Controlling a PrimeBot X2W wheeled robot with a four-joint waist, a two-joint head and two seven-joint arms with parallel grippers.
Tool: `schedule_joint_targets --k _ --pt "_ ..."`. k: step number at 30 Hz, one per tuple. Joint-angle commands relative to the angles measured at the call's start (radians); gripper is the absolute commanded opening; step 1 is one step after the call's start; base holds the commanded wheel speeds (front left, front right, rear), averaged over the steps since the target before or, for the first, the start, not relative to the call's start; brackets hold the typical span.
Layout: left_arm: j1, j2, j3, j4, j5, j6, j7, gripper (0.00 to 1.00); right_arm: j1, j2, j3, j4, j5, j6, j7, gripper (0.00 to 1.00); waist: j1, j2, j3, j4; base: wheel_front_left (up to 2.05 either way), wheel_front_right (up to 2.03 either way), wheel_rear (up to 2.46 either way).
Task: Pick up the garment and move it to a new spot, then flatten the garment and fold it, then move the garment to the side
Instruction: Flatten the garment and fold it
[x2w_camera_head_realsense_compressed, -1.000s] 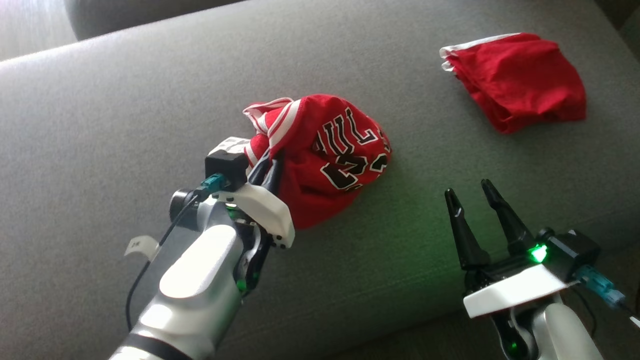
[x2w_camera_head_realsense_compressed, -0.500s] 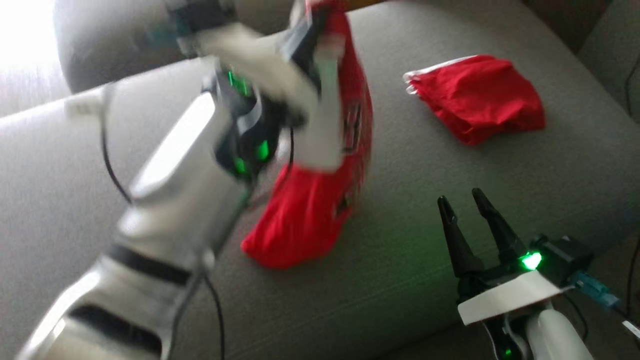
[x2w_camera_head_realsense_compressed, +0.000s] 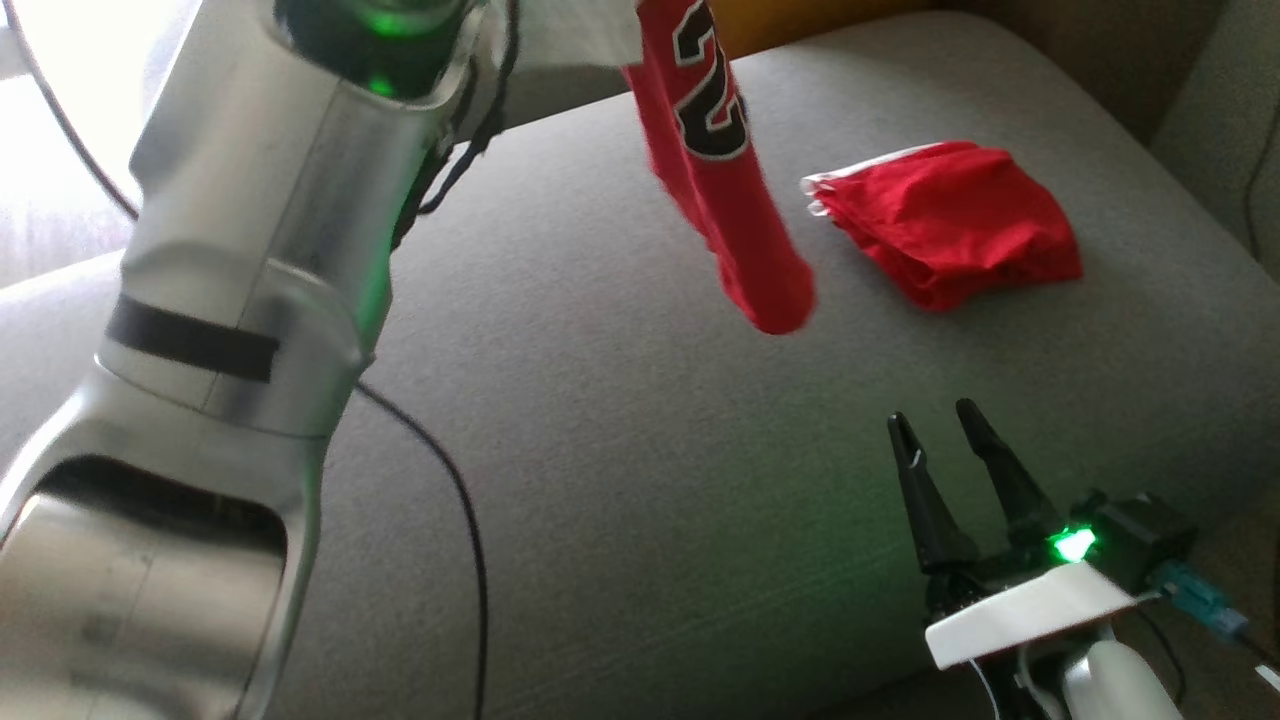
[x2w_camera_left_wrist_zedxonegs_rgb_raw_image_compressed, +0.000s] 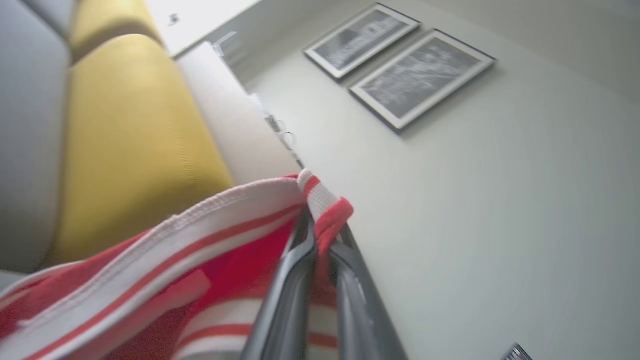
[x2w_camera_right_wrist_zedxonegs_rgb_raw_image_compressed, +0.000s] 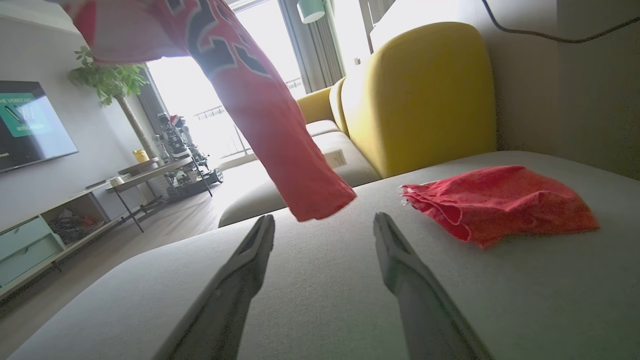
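Since a second ago, we find the left arm (x2w_camera_head_realsense_compressed: 250, 230) raised and the jersey (x2w_camera_head_realsense_compressed: 725, 200) lifted from the grey sofa (x2w_camera_head_realsense_compressed: 600, 450); it hangs over the seat. Head view: a second red garment (x2w_camera_head_realsense_compressed: 950, 235) lies bunched on the sofa, right of the jersey and apart; right jaws stand wide, empty. Left wrist view: left jaws pinch the jersey's striped trim. Right wrist view: the jersey's lower end dangles beyond the spread jaws.

Daylight from the window (x2w_camera_right_wrist_zedxonegs_rgb_raw_image_compressed: 185, 90) blows out white and backlights the hanging jersey (x2w_camera_right_wrist_zedxonegs_rgb_raw_image_compressed: 285, 150). The left wrist view is soft and smeared; a green LED (x2w_camera_head_realsense_compressed: 1072, 546) flares in the head view.
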Motion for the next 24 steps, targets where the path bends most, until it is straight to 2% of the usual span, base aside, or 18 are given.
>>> schedule_joint_targets --k 1,5,9,10,11,12,13,16,19,22,24 --pt "0.003 0.031 0.037 0.016 -0.017 0.013 -0.009 0.00 -0.026 0.000 0.023 -0.039 0.009 0.000 -0.002 1.00 0.0001 0.0000 0.004 0.017 0.00 0.00 0.00" --pt "0.126 0.083 0.031 0.097 -0.017 0.014 -0.003 0.00 -0.029 0.000 0.027 -0.045 0.012 0.000 -0.002 1.00 0.0001 0.0000 0.017 0.038 0.00 0.00 0.00" --pt "0.316 0.193 0.002 0.165 0.012 -0.001 0.000 0.00 -0.034 0.000 0.028 -0.054 0.015 0.000 -0.002 1.00 0.0001 0.0000 0.042 0.044 0.00 0.00 0.00" --pt "0.316 0.193 0.002 0.165 0.012 -0.001 0.000 0.00 -0.034 0.000 0.028 -0.054 0.015 0.000 -0.002 1.00 0.0001 0.0000 0.042 0.044 0.00 0.00 0.00" --pt "0.415 0.255 0.001 0.172 0.019 -0.019 -0.004 0.00 -0.038 0.000 0.024 -0.058 0.016 0.000 -0.002 1.00 0.0001 0.0000 0.064 0.046 0.00 0.00 0.00" --pt "0.415 0.255 0.001 0.172 0.019 -0.019 -0.004 0.00 -0.038 0.000 0.024 -0.058 0.016 0.000 -0.002 1.00 0.0001 0.0000 0.064 0.046 0.00 0.00 0.00" --pt "0.468 0.279 0.008 0.166 0.009 -0.031 -0.001 0.00 -0.039 0.000 0.021 -0.059 0.016 0.000 -0.002 1.00 0.0001 0.0000 0.074 0.049 0.00 0.00 0.00" --pt "0.622 0.355 -0.003 0.089 0.006 -0.073 0.023 0.00 -0.036 0.001 -0.001 -0.063 0.012 0.000 -0.002 1.00 0.0001 0.0000 0.104 0.069 0.00 0.00 0.00" --pt "0.764 0.438 -0.059 -0.044 0.036 -0.105 0.068 0.00 -0.033 0.001 -0.023 -0.065 0.006 0.000 -0.002 1.00 0.0001 0.0000 0.124 0.107 0.00 0.00 0.00" --pt "0.881 0.518 -0.104 -0.182 0.080 -0.091 0.073 0.00 -0.035 0.001 -0.030 -0.064 -0.007 0.000 -0.002 1.00 0.0001 0.0000 0.136 0.145 0.00 0.00 0.00" --pt "0.946 0.557 -0.121 -0.264 0.100 -0.065 0.066 0.00 -0.040 0.001 -0.030 -0.063 -0.016 0.000 -0.002 1.00 0.0001 0.0000 0.142 0.167 0.00 0.00 0.00"
